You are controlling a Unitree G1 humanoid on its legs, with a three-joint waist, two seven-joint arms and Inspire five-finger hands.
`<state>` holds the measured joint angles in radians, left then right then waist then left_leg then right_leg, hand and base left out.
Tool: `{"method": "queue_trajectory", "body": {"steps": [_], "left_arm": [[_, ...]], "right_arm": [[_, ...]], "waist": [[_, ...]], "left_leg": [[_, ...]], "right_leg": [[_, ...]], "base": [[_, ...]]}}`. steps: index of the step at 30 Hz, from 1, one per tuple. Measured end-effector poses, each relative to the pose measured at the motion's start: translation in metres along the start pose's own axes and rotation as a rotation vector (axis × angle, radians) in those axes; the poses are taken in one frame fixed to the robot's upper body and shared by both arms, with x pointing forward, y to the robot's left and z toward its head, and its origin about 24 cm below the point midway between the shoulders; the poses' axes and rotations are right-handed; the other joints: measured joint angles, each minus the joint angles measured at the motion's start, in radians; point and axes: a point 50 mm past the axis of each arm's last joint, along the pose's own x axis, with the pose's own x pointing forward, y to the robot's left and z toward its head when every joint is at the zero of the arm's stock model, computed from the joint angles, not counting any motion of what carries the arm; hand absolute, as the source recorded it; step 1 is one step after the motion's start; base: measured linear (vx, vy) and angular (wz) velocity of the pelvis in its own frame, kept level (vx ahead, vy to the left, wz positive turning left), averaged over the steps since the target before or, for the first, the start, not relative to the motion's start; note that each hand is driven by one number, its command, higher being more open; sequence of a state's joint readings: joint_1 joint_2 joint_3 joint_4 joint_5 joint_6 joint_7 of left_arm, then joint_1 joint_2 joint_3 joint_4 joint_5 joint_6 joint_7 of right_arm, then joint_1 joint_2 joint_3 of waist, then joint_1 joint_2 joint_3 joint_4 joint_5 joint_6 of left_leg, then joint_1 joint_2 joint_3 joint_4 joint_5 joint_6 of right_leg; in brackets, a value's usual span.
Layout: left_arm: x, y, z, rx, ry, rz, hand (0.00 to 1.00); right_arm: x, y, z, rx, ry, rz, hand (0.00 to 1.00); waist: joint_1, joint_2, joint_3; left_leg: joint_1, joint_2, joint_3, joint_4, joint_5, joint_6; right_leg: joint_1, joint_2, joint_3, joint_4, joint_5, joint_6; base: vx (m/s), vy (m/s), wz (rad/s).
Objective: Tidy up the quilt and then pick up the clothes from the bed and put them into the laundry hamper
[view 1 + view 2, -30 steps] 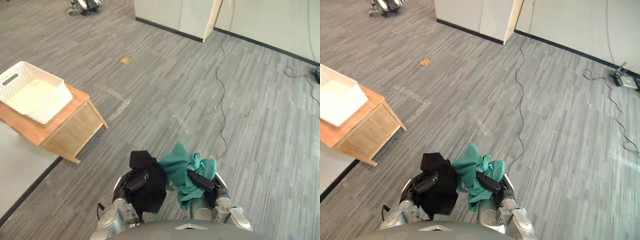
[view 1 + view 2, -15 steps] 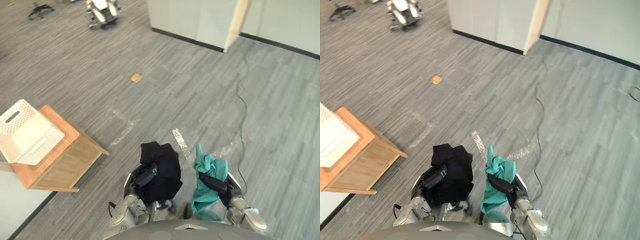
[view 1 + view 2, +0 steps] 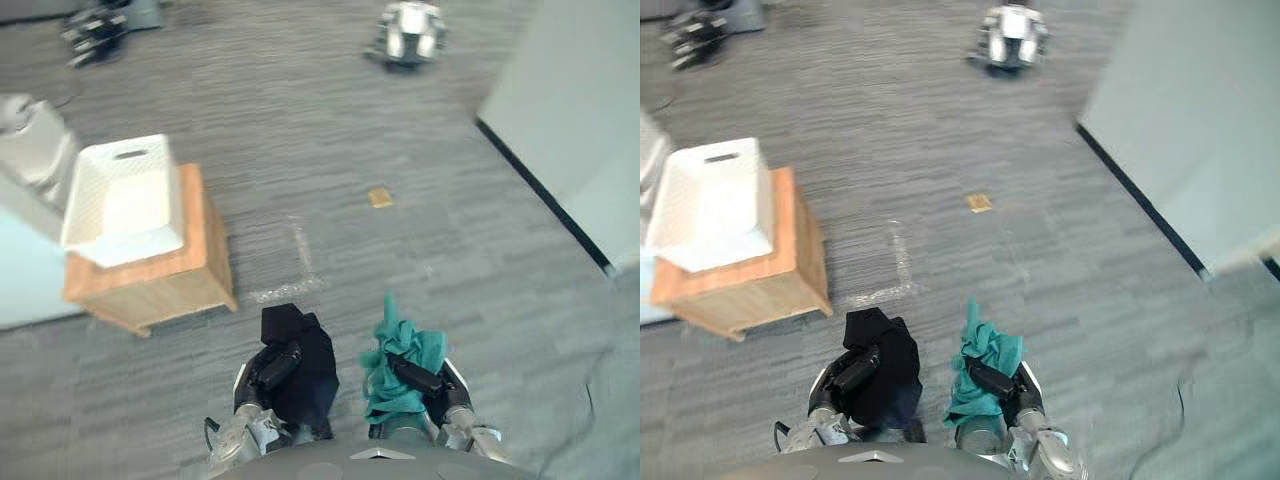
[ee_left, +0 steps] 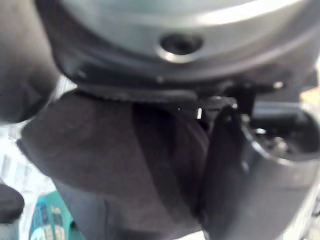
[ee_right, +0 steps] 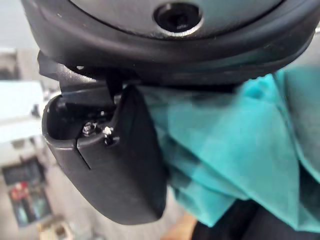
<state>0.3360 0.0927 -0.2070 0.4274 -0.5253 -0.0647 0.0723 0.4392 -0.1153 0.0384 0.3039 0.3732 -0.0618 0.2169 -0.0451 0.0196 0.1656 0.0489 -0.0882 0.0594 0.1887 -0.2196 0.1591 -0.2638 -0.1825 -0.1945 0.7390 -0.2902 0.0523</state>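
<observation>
My left hand [image 3: 272, 367] is shut on a black garment [image 3: 305, 362] that hangs from it, low in the eye views; in the left wrist view the dark cloth [image 4: 120, 155] bunches against the palm. My right hand [image 3: 416, 378] is shut on a teal garment [image 3: 398, 352], whose folds [image 5: 235, 150] press against the thumb [image 5: 120, 165] in the right wrist view. A white laundry hamper [image 3: 125, 197] stands on a low wooden table [image 3: 160, 285] to the left, well ahead of both hands.
Grey plank floor lies all around. A pale wall with a dark skirting [image 3: 540, 190] runs along the right. A small tan patch [image 3: 380, 197] marks the floor ahead. Other machines [image 3: 408, 32] stand far off. Pale wall [image 3: 30, 290] at far left.
The camera has swung to the left, so the hamper and table now sit nearer the middle. Both hands keep their garments as they move along.
</observation>
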Motion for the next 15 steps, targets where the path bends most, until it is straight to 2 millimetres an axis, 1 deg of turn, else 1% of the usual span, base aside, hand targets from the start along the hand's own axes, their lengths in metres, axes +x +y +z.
{"method": "queue_trajectory", "body": {"steps": [1, 2, 3, 4, 5, 6, 7, 8, 9, 10, 11, 12, 13, 14, 15], "left_arm": [[0.0, 0.003, 0.001, 0.019, -0.002, 0.006, 0.0], [-0.002, 0.011, 0.002, 0.056, 0.0, 0.02, 0.0], [-0.004, 0.018, 0.002, 0.072, 0.008, 0.036, 0.0], [-0.005, 0.021, 0.002, 0.076, 0.011, 0.045, 0.0], [-0.007, 0.027, 0.0, 0.077, 0.022, 0.064, 0.0], [-0.012, 0.034, -0.005, 0.073, 0.044, 0.087, 0.0], [-0.014, 0.035, -0.01, 0.062, 0.063, 0.1, 0.0], [-0.022, 0.035, -0.023, 0.032, 0.104, 0.113, 0.0], [-0.023, 0.028, -0.029, 0.006, 0.121, 0.097, 0.0], [-0.022, 0.025, -0.028, -0.01, 0.11, 0.093, 0.0], [-0.022, 0.023, -0.027, -0.047, 0.096, 0.094, 0.0], [-0.022, 0.021, -0.026, -0.063, 0.085, 0.089, 0.0], [-0.022, 0.019, -0.022, -0.071, 0.058, 0.073, 0.0], [-0.021, 0.018, -0.02, -0.071, 0.042, 0.061, 0.0], [-0.02, 0.015, -0.014, -0.071, 0.014, 0.032, 0.0]], "right_arm": [[0.0, 0.001, -0.001, 0.015, -0.006, -0.002, 0.0], [0.0, 0.003, 0.0, 0.032, -0.022, -0.002, 0.0], [0.0, 0.003, 0.001, 0.038, -0.036, -0.004, 0.0], [-0.001, 0.002, 0.002, 0.037, -0.044, -0.005, 0.0], [0.0, 0.002, 0.004, 0.039, -0.055, -0.004, 0.0], [-0.001, 0.002, 0.004, 0.033, -0.056, 0.0, 0.0], [-0.003, -0.002, 0.004, 0.02, -0.048, -0.005, 0.0], [-0.004, -0.005, 0.008, -0.001, -0.056, -0.004, 0.0], [-0.003, -0.01, 0.015, -0.02, -0.073, -0.019, 0.0], [0.0, -0.011, 0.019, -0.031, -0.077, -0.023, 0.0], [0.003, -0.012, 0.025, -0.049, -0.087, -0.025, 0.0], [0.003, -0.011, 0.027, -0.053, -0.092, -0.019, 0.0], [0.003, -0.01, 0.027, -0.056, -0.094, -0.014, 0.0], [0.003, -0.01, 0.027, -0.054, -0.094, -0.016, 0.0], [0.003, -0.012, 0.028, -0.054, -0.098, -0.022, 0.0]], "waist": [[0.0, 0.001, 0.001], [0.002, 0.002, 0.003], [0.008, -0.002, 0.004], [0.013, -0.008, 0.004], [0.015, -0.019, 0.01], [0.015, -0.024, 0.01], [0.014, -0.007, 0.007], [0.013, 0.045, -0.022], [0.014, 0.071, -0.026], [0.014, 0.083, -0.026], [0.017, 0.098, -0.021], [0.019, 0.105, -0.015], [0.024, 0.111, -0.007], [0.025, 0.107, -0.004], [0.031, 0.095, 0.004]], "left_leg": [[0.011, 0.012, -0.036, 0.0, -0.008, -0.014], [0.035, 0.034, -0.098, -0.001, -0.029, -0.044], [0.066, 0.051, -0.142, 0.001, -0.058, -0.073], [0.083, 0.054, -0.156, 0.003, -0.077, -0.085], [0.119, 0.06, -0.182, 0.019, -0.127, -0.111], [0.17, 0.082, -0.212, 0.037, -0.188, -0.135], [0.195, 0.113, -0.222, 0.039, -0.214, -0.142], [0.203, 0.162, -0.226, 0.071, -0.221, -0.151], [0.163, 0.185, -0.213, 0.195, -0.186, -0.141], [0.127, 0.196, -0.209, 0.281, -0.15, -0.157], [0.035, 0.222, -0.191, 0.475, -0.026, -0.209], [-0.042, 0.252, -0.166, 0.629, 0.111, -0.219], [-0.133, 0.287, -0.128, 0.809, 0.124, -0.217], [-0.171, 0.287, -0.108, 0.868, 0.105, -0.217], [-0.233, 0.271, -0.061, 0.917, 0.065, -0.213]], "right_leg": [[-0.015, 0.002, 0.025, -0.09, 0.015, 0.018], [-0.039, 0.004, 0.075, -0.286, 0.069, 0.063], [-0.053, -0.006, 0.125, -0.471, 0.155, 0.1], [-0.065, -0.015, 0.153, -0.534, 0.187, 0.131], [-0.088, -0.034, 0.198, -0.575, 0.211, 0.164], [-0.091, -0.029, 0.221, -0.557, 0.252, 0.157], [-0.092, 0.0, 0.217, -0.503, 0.312, 0.153], [-0.109, 0.047, 0.197, -0.416, 0.342, 0.129], [-0.101, 0.064, 0.168, -0.369, 0.33, 0.073], [-0.085, 0.077, 0.156, -0.369, 0.312, 0.052], [-0.04, 0.1, 0.134, -0.385, 0.283, 0.024], [0.015, 0.113, 0.124, -0.419, 0.267, 0.001], [0.104, 0.139, 0.098, -0.476, 0.252, -0.024], [0.142, 0.143, 0.088, -0.497, 0.243, -0.037], [0.209, 0.146, 0.082, -0.532, 0.222, -0.06]], "base": [[0.56, -0.355, 1.79], [0.56, -0.407, 1.44], [0.58, -0.433, 1.24], [0.6, -0.487, 0.96], [0.77, -0.658, 0.81], [0.65, -0.559, 0.71], [0.67, -0.535, 0.6], [0.54, -0.373, 0.45], [0.79, -0.554, 0.41], [0.75, -0.542, 0.3], [0.72, -0.489, 0.23], [0.58, -0.371, 0.26], [0.56, -0.317, 0.19], [0.53, -0.291, 0.14], [0.58, -0.309, 0.03]]}}
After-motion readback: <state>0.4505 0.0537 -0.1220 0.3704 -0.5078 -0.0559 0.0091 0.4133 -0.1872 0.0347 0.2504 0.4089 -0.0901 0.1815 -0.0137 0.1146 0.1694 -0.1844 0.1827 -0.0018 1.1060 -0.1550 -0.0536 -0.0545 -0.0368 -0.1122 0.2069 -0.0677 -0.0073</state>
